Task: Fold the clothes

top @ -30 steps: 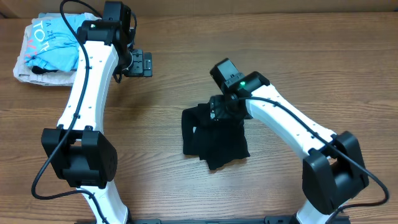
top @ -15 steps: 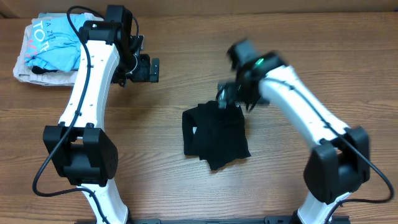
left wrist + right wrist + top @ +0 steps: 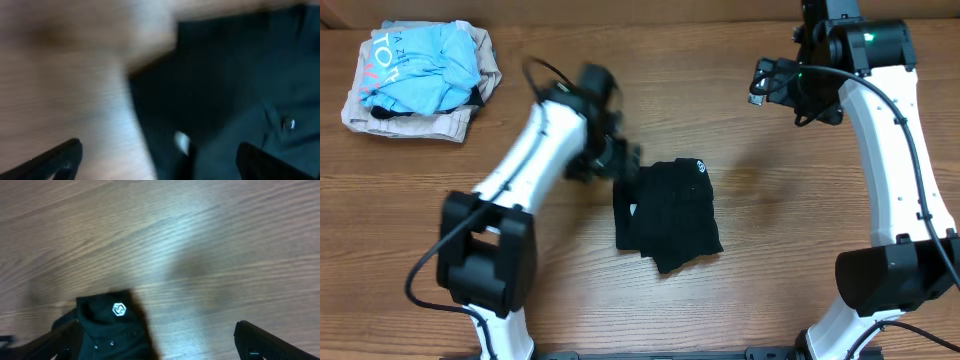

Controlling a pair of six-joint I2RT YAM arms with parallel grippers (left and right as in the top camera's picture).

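L tool (image 3: 618,163), R tool (image 3: 766,82) both gaping, black garment (image 3: 670,215) in rumpled rectangle, white round mark (image 3: 700,167) at top edge

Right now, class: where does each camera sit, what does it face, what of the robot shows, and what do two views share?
Overhead: above the table, facing down at the black garment; left arm and right arm show.
Left wrist: close over the garment, blurred; fingertips show.
Right wrist: higher, over table and garment corner; fingertips show.
Shared: white mark, overhead and right wrist.
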